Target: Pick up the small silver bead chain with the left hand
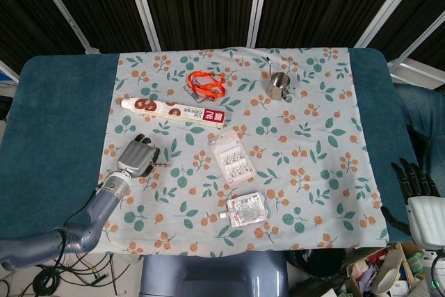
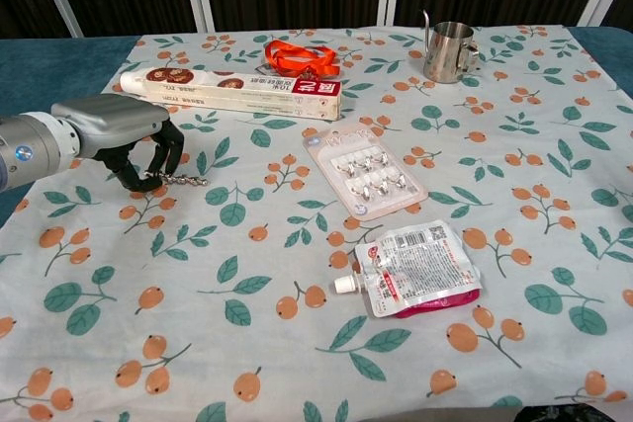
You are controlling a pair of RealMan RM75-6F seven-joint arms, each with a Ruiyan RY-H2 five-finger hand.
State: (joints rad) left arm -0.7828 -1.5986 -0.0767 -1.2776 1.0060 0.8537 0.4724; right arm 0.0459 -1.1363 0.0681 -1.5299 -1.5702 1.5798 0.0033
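Observation:
The small silver bead chain (image 2: 184, 181) lies on the floral cloth at the left, seen as a short thin line (image 1: 160, 165) from the head camera. My left hand (image 2: 111, 129) is bent over its left end, fingers and thumb curled together and pinching it. The rest of the chain sticks out to the right, low over the cloth. In the head view the left hand (image 1: 137, 157) sits just left of the chain. My right hand (image 1: 416, 189) hangs off the table's lower right corner with its fingers apart and nothing in it.
A long baking-paper box (image 2: 232, 93) lies just behind the left hand, with an orange lanyard (image 2: 300, 57) beyond it. A steel cup (image 2: 448, 50) stands at the back right. A blister pack (image 2: 366, 170) and a white pouch (image 2: 415, 269) lie mid-table.

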